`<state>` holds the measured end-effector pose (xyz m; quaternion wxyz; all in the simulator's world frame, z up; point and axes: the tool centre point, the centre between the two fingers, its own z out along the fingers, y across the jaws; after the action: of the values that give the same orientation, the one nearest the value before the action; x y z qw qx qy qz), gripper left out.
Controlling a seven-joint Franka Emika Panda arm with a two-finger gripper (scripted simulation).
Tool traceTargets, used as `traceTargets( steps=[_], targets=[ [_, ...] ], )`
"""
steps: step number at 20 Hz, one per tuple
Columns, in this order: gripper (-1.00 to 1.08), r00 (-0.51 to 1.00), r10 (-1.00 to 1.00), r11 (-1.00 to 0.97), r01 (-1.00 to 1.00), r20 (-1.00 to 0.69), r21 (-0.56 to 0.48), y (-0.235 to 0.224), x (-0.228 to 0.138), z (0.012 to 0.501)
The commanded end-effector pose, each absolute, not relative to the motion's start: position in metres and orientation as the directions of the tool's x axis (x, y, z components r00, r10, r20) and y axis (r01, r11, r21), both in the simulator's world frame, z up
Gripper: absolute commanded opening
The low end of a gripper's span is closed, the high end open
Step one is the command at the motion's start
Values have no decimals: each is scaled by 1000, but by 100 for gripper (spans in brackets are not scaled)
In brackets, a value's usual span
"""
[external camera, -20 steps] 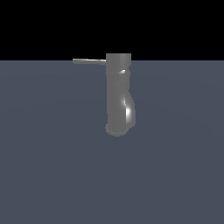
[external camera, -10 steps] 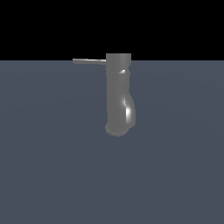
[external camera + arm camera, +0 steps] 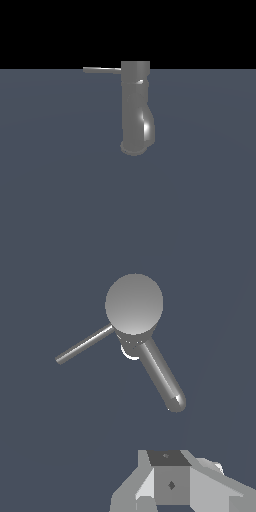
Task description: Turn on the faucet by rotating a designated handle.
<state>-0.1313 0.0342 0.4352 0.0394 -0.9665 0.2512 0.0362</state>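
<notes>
Nothing done yet, we judge: handle [image 3: 84, 345] untouched on faucet [image 3: 136, 107]; gripper [image 3: 172, 491] well apart, claw state indeterminable.

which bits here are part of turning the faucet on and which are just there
Part of the job:
- faucet
- handle, the thin rod sticking out sideways from the faucet's cap
- hand, in the wrist view, apart from the faucet and handle

Just there:
- grey floor; no other loose things show
</notes>
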Motion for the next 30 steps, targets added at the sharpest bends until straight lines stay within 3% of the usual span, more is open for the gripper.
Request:
traceTargets(
  steps=[1, 30],
  targets=[
    [-100, 838, -537, -837, -544, -100, -58, 38, -118, 428],
    [-100, 244, -967, -246, -969, -66, 17, 90, 14, 321]
  ],
)
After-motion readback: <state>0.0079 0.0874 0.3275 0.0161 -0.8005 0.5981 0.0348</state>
